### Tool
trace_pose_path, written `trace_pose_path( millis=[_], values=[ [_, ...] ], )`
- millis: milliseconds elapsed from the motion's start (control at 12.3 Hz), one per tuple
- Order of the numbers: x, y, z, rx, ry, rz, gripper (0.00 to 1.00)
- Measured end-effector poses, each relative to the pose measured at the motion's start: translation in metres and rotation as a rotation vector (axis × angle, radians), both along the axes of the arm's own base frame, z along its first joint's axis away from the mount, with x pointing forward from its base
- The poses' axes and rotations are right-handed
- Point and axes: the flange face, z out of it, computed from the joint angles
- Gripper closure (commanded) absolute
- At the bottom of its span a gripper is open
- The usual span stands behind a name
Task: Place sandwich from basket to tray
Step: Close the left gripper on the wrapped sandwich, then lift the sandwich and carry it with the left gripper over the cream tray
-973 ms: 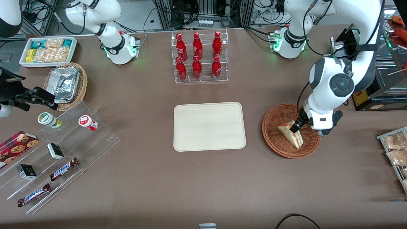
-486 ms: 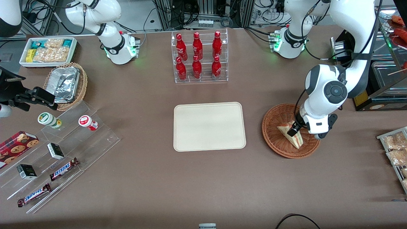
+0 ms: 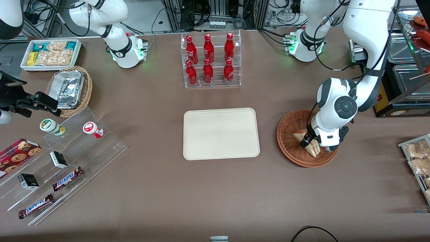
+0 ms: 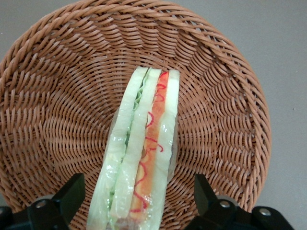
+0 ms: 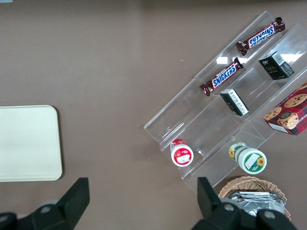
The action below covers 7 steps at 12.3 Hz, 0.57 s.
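Claw (image 4: 136, 199) wide open, straddling sandwich (image 4: 141, 148) in basket (image 4: 57, 96), gripping nothing. Advise: centre, close gently on bread faces.

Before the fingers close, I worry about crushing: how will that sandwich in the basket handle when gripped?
Probably soft: the sandwich shows pale bread layers that may squash. Its glossy clear wrap looks slippery, so it could slide. It stands on edge in the basket between the open gripper fingers, so a nudge might tip it.
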Motion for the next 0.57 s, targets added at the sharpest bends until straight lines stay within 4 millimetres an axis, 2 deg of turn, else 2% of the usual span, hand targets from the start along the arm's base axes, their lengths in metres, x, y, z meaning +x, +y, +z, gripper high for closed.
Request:
trace_pose_path(
  millis=[81,162,243,405,568],
  values=[
    [0.000,0.000,0.000,0.000,0.002,0.000,0.52],
    [-0.001,0.000,-0.001,0.002,0.008,0.000,0.80],
    [-0.002,0.001,-0.002,0.004,0.019,0.000,0.87],
    [-0.004,0.000,-0.003,0.006,0.027,-0.006,0.88],
    [-0.002,0.000,0.010,0.011,0.044,-0.019,0.88]
  ],
)
